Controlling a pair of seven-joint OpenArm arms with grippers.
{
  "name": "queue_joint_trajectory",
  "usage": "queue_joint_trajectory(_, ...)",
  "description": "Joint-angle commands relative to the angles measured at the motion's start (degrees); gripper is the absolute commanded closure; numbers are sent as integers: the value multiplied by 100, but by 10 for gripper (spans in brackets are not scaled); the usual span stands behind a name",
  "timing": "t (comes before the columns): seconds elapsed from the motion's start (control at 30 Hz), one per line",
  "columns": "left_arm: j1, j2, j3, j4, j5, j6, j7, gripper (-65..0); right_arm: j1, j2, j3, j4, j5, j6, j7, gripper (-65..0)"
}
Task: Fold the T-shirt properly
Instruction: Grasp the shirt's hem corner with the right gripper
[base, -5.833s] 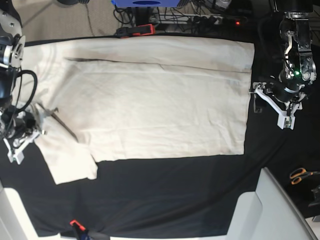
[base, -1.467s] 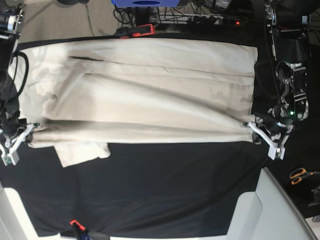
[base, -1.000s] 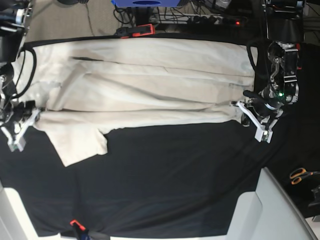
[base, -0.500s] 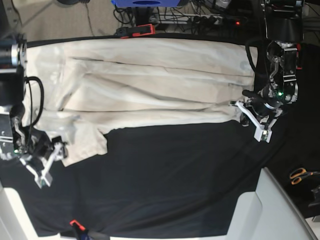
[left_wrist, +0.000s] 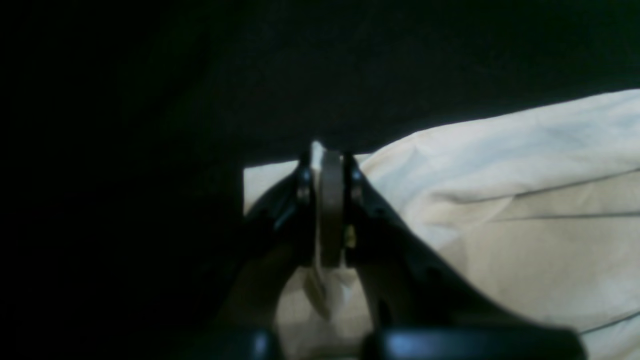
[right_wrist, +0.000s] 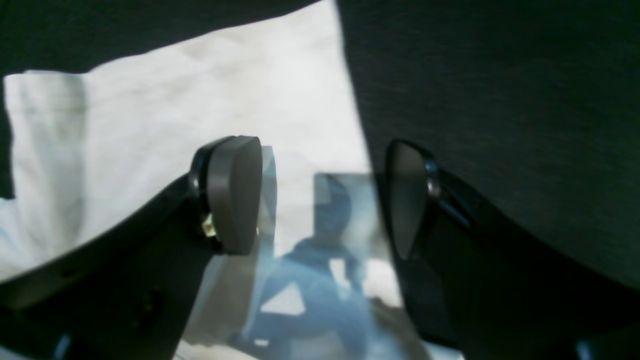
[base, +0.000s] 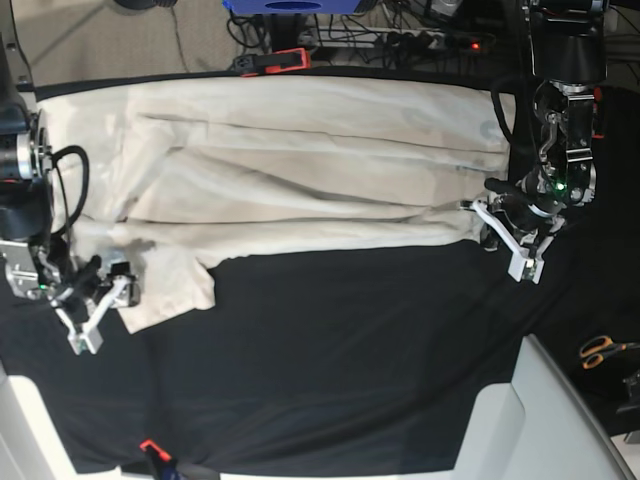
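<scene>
**Two grippers, one T-shirt: lengthwise fold in hand**

One cream T-shirt (base: 290, 160), lying across the black tablecloth (base: 350, 370) from 9 to 3 o'clock, its near long edge doubled up toward 12. Left gripper (base: 500, 235), at 3 o'clock: jaws pressed together, pinching the hem corner. Right gripper (base: 100, 310), at 8 o'clock: jaws spread over the loose sleeve (base: 165, 290), nothing held. Step judged: first lengthwise fold, partly laid; the sleeve sticks out toward 6. Next move likely calls for the right jaws to close on that sleeve and tuck it inward.
</scene>
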Motion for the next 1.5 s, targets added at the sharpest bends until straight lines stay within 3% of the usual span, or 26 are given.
queue_joint_trajectory(0.0,-74,-84,-29,102,-50,29,-108,0,179,13,1,69,60,24,114,-371)
queue_joint_trajectory(0.27,-74,-93,-29,102,-23,29,-108,0,144,-58,-536,60,69,6,114,-356)
queue_joint_trajectory(0.33,-74,-93,-29,102,-23,29,-108,0,144,-58,-536,60,69,-20,114,-278)
queue_joint_trajectory(0.47,-82,-93,-29,102,-23,29,-108,0,144,-49,-536,60,69,-29,114,-60)
queue_joint_trajectory(0.53,-91,-93,-29,102,-23,29,-108,0,161,-49,-536,60,69,-29,114,0)
queue_joint_trajectory(0.8,-126,-84,-29,102,-23,37,-90,0,170,-49,-536,455,69,-29,62,-6)
queue_joint_trajectory(1.13,-135,-120,-38,366,-23,37,-73,0,-357,74,-527,2671,87,-64,-1521,-6)
queue_joint_trajectory(1.27,-144,-120,-38,568,-14,37,-64,0,-577,118,-518,3559,87,-504,-2057,-6)
queue_joint_trajectory(1.47,-302,-120,-38,594,-14,37,-55,0,-797,259,106,4622,69,-530,-2778,-6)
